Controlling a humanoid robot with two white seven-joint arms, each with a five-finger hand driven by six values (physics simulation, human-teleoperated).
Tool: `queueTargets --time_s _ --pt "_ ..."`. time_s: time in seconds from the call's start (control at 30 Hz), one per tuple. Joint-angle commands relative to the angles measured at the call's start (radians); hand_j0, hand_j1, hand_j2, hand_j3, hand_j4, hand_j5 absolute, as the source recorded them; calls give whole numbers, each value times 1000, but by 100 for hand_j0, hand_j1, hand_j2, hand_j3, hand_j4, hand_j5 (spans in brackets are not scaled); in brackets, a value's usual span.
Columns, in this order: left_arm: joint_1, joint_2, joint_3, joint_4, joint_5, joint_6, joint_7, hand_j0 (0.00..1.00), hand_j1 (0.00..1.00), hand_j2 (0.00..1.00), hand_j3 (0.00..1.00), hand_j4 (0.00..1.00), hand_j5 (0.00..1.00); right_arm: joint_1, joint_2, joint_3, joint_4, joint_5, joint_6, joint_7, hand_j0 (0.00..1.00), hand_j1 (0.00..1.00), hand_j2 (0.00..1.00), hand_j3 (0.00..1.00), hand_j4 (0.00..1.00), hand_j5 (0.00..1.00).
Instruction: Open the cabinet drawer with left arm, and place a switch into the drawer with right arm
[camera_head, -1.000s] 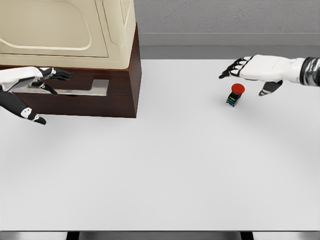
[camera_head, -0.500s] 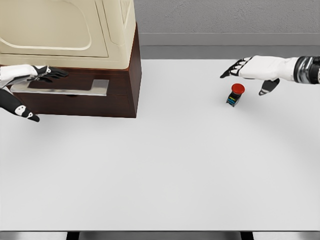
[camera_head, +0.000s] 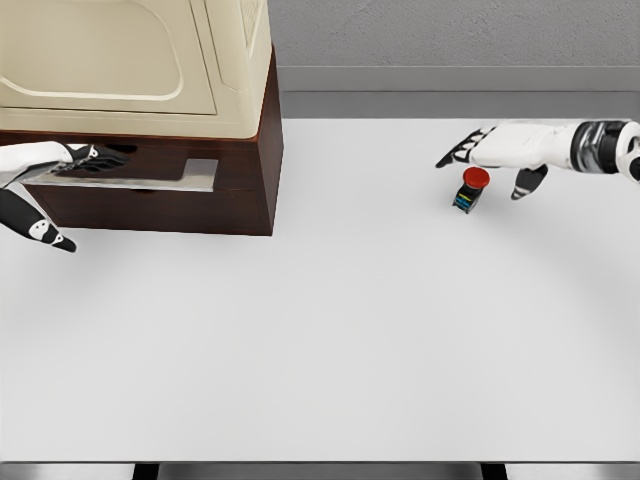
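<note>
Head view | step: drawer-opening, left hand (camera_head: 62, 160) fingers curled on drawer handle (camera_head: 130, 176) | right hand (camera_head: 492, 146) spread wide, empty, just beyond switch (camera_head: 469, 188) | next: pull drawer toward near side

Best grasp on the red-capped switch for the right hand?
Probably pinch the dark body of the switch below the red cap, coming down from above and behind, where the right hand hovers open. It stands upright, alone on the table, its sides free; the cap overhangs, so it likely resists slipping.

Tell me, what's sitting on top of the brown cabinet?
A big cream-colored box sits on the brown cabinet, covering its top. The left hand rests at the drawer handle. Inside the drawer can't be seen.
</note>
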Motion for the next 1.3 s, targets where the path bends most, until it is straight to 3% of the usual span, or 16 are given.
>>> queueTargets --time_s 0.0,0.17,0.43,1.27 --pt "0 1 0 2 -4 1 0 100 100 100 100 100 100 0 2 7 23 5 2 0 100 100 100 100 100 100" --pt "9 0 0 1 -4 -1 0 100 100 100 100 100 100 -18 17 7 72 26 2 0 100 100 100 100 100 100" --pt "9 1 0 -4 -13 -4 -1 77 77 77 77 77 77 -28 46 8 105 43 2 0 100 100 100 100 100 100" --pt "15 43 -1 -90 24 -28 -48 77 77 77 77 77 77 -40 69 31 118 63 2 0 100 100 100 100 100 100"
